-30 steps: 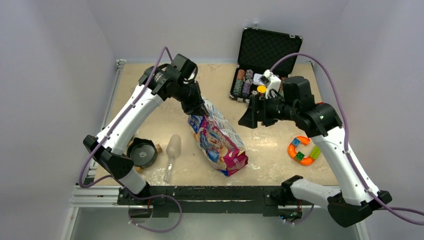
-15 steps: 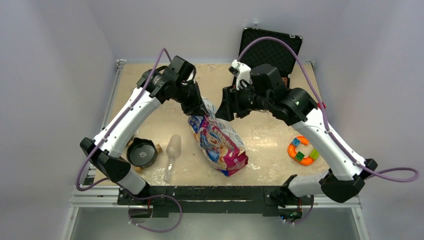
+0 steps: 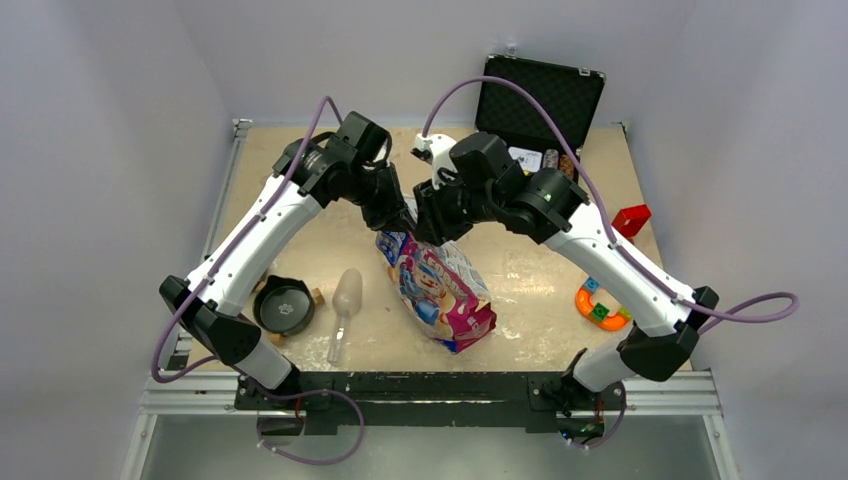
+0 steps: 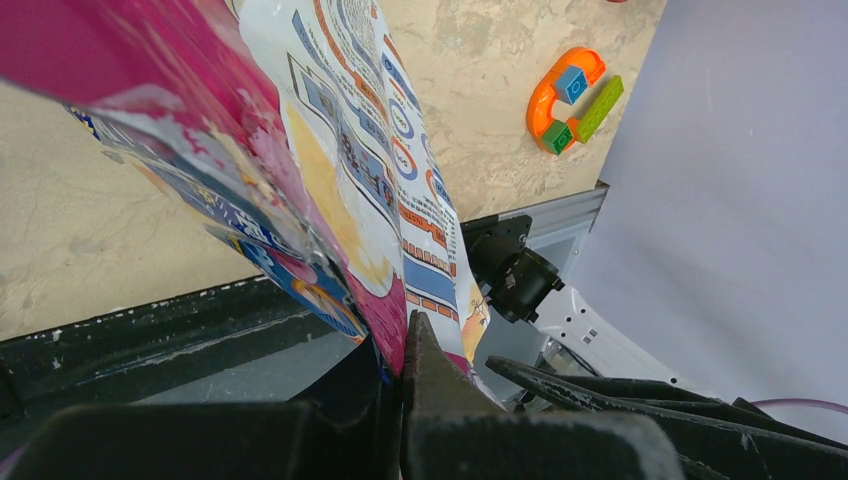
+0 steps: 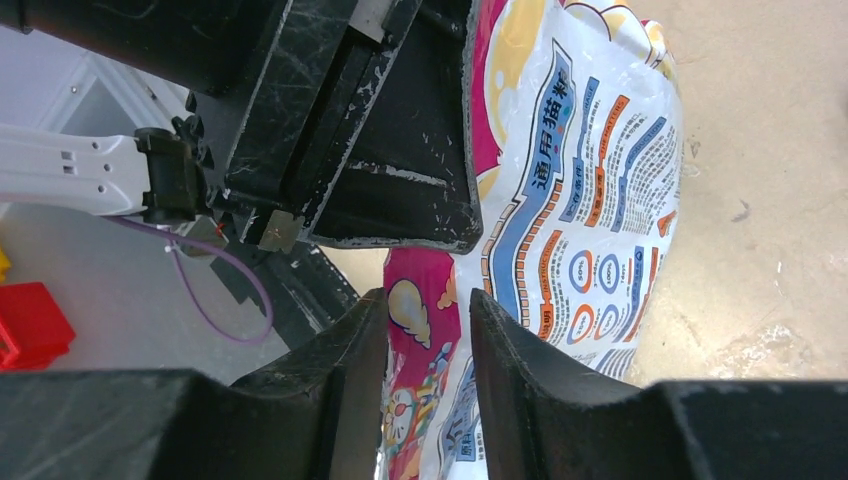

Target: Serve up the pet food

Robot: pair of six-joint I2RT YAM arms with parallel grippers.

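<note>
Right wrist shows your right gripper [image 5: 428,305] part-open astride the top edge of the pet food bag [image 5: 580,170]; your left gripper [image 4: 404,345] is clamped on it. Likely soft, slippery film: pinch the flat seam.

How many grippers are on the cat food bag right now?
2: the left gripper is clamped on the bag's top edge; the right gripper straddles it alongside, not yet shut.

One glossy pink-and-white printed bag [image 3: 440,285], one round black bowl [image 3: 285,307], one clear plastic scoop [image 3: 345,295], one open black foam-lined case [image 3: 545,95], one orange plastic ring toy [image 3: 584,297], one red plastic block [image 3: 630,220]
</note>
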